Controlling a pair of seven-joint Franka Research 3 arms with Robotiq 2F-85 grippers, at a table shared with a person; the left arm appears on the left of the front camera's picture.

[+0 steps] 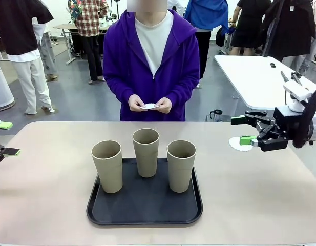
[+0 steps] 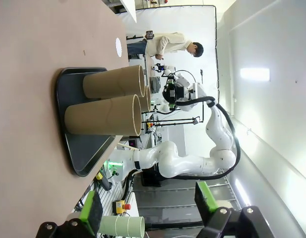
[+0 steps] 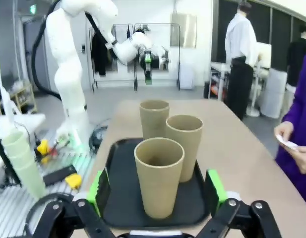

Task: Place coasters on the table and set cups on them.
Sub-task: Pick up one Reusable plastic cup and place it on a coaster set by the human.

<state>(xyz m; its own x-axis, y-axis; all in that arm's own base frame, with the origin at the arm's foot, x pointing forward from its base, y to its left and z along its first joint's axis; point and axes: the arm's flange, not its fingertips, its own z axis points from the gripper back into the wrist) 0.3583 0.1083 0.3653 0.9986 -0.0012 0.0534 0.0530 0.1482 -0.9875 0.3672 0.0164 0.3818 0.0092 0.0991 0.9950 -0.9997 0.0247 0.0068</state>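
Standing on the black tray (image 1: 145, 212), near the middle of the table's (image 1: 260, 200) front edge, are three cups (image 1: 107, 166). Two are near the middle of the tray's left and right sides and one is at the middle of its back edge. All are upright and empty, none yet on a coaster.

One coaster (image 1: 232, 144) lies flat on the table near the right edge, well apart from the tray. The right gripper (image 1: 243, 130) is at that edge, fingers wide apart with nothing between them. Its lower green pad overlaps the coaster in the front view; the two do not touch.

The left gripper (image 1: 6, 138) is at the left edge, fingers likewise apart, holding nothing.

The person stands beyond the far edge, pinching a small white paper piece (image 1: 150, 106) between both hands (image 1: 137, 104); it is too small to tell more.
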